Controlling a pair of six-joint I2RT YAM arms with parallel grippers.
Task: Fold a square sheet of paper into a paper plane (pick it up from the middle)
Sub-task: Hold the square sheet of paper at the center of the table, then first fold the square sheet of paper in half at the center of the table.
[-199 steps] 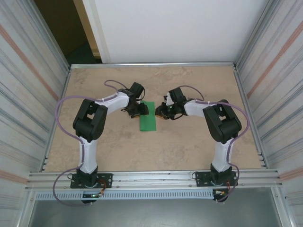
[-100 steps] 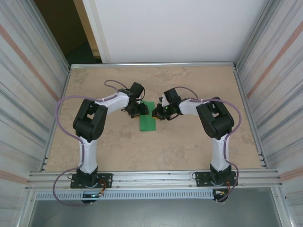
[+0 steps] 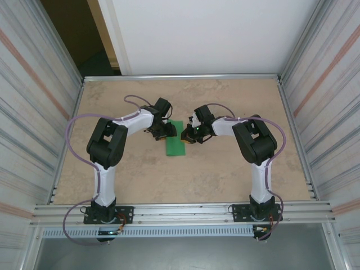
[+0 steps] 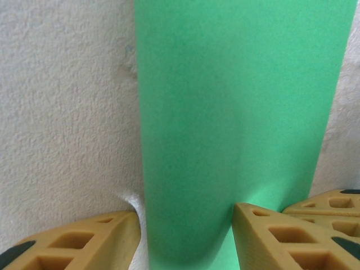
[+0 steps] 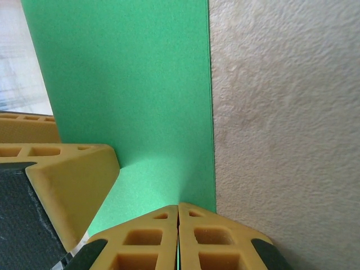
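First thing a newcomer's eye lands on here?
The bright green paper, a narrow strip in the middle of the tan table, the only vivid colour in the top view. The right gripper is shut on its edge. The left gripper straddles it from the other side, jaws apart.
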